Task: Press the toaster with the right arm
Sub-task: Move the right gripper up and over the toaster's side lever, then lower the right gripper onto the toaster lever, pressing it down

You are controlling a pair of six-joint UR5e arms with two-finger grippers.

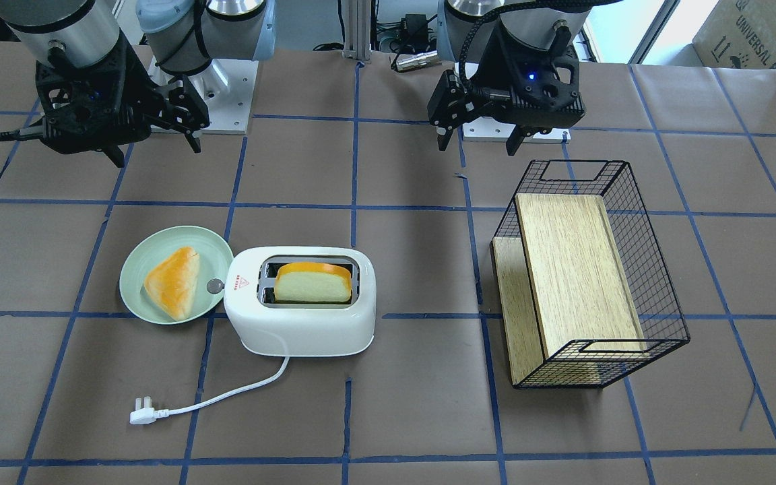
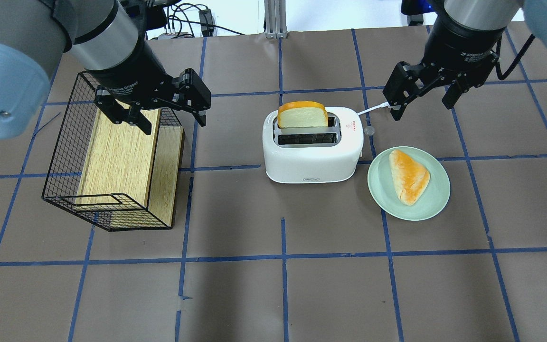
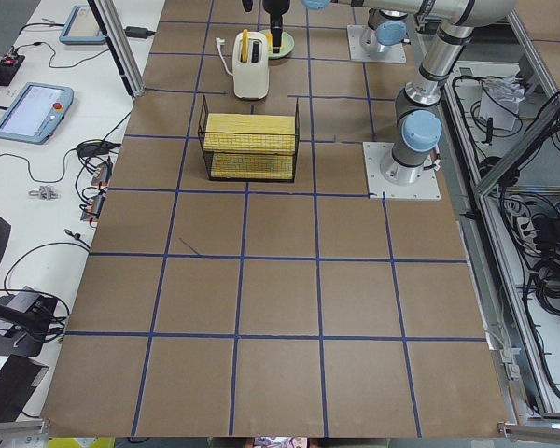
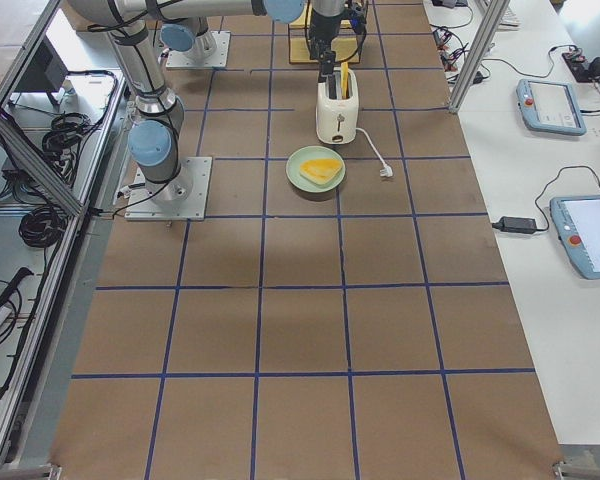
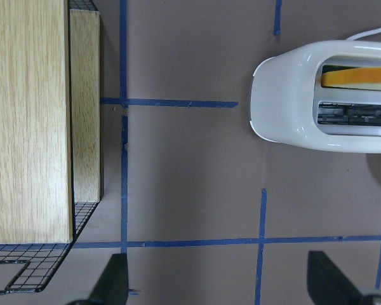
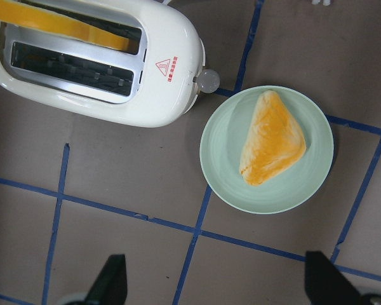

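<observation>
**Desk:** Where is the toaster sitting?

**Photographer:** The white toaster [image 2: 312,152] is standing near the middle of the table. A bread slice [image 2: 302,116] is poking up from its far slot, so the lever looks not yet pressed. In the overhead view its small grey lever knob [image 2: 369,130] is jutting from the end at 3 o'clock.

**Desk:** And the arm that is meant to press it?

**Photographer:** The right gripper [image 2: 420,105] is hovering at about 2 o'clock from the toaster, fingers spread wide and gripping nothing. It is hanging off the knob's end, probably because that is the side it must come down on.

**Desk:** Is anything crowding the knob?

**Photographer:** A pale green plate [image 2: 437,202] carrying a triangular bun [image 2: 409,176] is lying at 4 o'clock, just beside the knob, so a descent is calling for care. The white cord [image 1: 226,397] is trailing off to its plug [image 1: 142,412].

**Desk:** And the other arm?

**Photographer:** The left gripper [image 2: 174,123] is hovering out at 9 o'clock above bare table between the toaster and the wire basket [image 2: 64,142] with its wooden board [image 2: 117,152]. Its fingers are apart and empty, and it is seemingly parked clear because the job belongs to the right arm.
</observation>
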